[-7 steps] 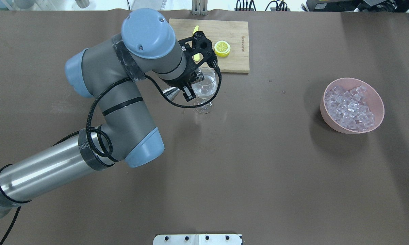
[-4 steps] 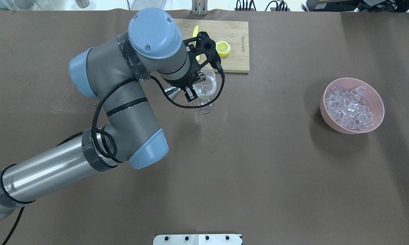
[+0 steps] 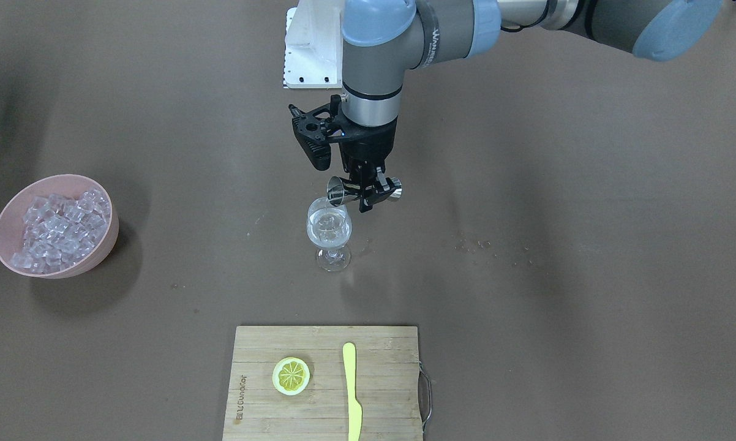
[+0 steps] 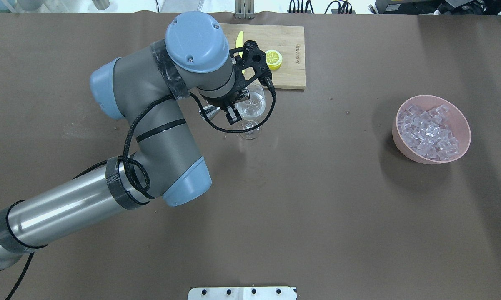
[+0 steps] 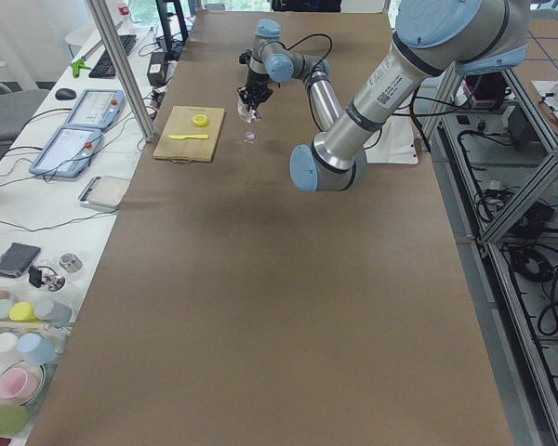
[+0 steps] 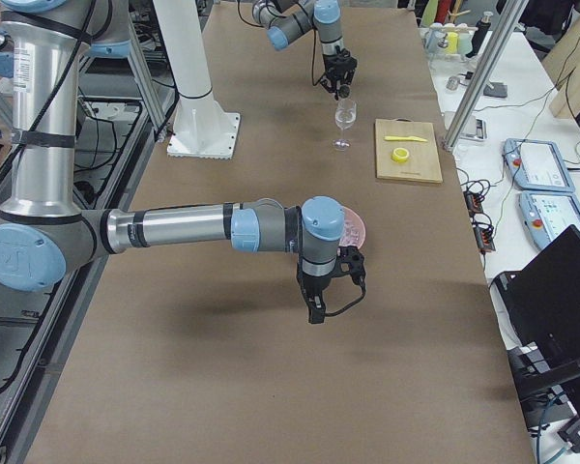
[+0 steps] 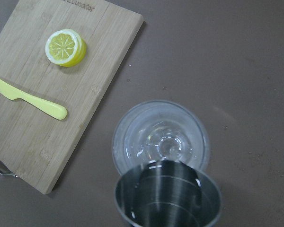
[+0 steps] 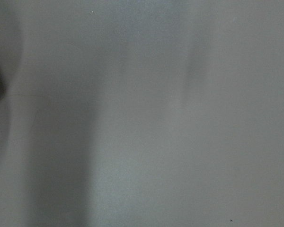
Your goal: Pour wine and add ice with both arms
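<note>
My left gripper [image 3: 371,191] is shut on a steel jigger [image 3: 336,191], tipped on its side with its mouth over the rim of a clear wine glass [image 3: 329,229]. In the overhead view the gripper [image 4: 230,111] holds the jigger [image 4: 209,113] at the glass [image 4: 254,104]. The left wrist view shows the jigger's mouth [image 7: 168,201] above the glass [image 7: 132,137], which holds a little clear wine. The ice [image 4: 429,131] fills a pink bowl [image 4: 400,141] at the right. My right gripper [image 6: 324,302] hangs beside that bowl; I cannot tell whether it is open or shut.
A wooden cutting board [image 4: 286,73] behind the glass carries a lemon slice [image 4: 272,59] and a yellow knife [image 4: 239,39]. The white robot base [image 4: 242,293] is at the near edge. The bowl of ice also shows in the front-facing view [image 3: 101,254].
My left arm's elbow and wrist have shifted right. The jigger stays at the glass rim. The bowl and board have not moved.
</note>
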Motion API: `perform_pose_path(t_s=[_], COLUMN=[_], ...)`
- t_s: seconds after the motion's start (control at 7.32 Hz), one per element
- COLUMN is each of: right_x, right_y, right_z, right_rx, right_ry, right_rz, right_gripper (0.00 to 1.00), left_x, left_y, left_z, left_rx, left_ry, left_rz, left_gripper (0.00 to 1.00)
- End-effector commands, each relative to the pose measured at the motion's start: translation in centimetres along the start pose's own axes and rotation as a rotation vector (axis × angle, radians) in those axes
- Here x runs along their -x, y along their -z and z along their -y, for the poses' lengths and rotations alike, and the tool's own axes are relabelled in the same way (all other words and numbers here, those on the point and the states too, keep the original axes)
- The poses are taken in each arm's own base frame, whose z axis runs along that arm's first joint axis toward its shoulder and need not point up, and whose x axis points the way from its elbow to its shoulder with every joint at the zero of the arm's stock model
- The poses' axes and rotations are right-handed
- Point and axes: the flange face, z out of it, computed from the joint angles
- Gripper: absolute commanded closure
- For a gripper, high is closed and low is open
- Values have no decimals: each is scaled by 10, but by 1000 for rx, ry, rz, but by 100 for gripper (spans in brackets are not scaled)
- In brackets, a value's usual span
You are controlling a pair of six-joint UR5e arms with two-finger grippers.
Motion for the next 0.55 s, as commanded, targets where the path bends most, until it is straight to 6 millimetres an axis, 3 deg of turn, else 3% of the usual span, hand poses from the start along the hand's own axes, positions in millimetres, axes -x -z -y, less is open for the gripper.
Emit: perform_pose_path(t_s=[0.0,0.41], right_x=[0,0], right_y=[0,0], right_z=[0,0], right_rx=[1,1], right_ry=[-1,-1], right_rz=[0,0], right_gripper=[0,0], left_x=[5,7], left_y=[0,-2], left_z=[3,2], left_rx=[17,36], left_ry=[-29,-95], left_rz=[49,122], left_gripper=[100,100])
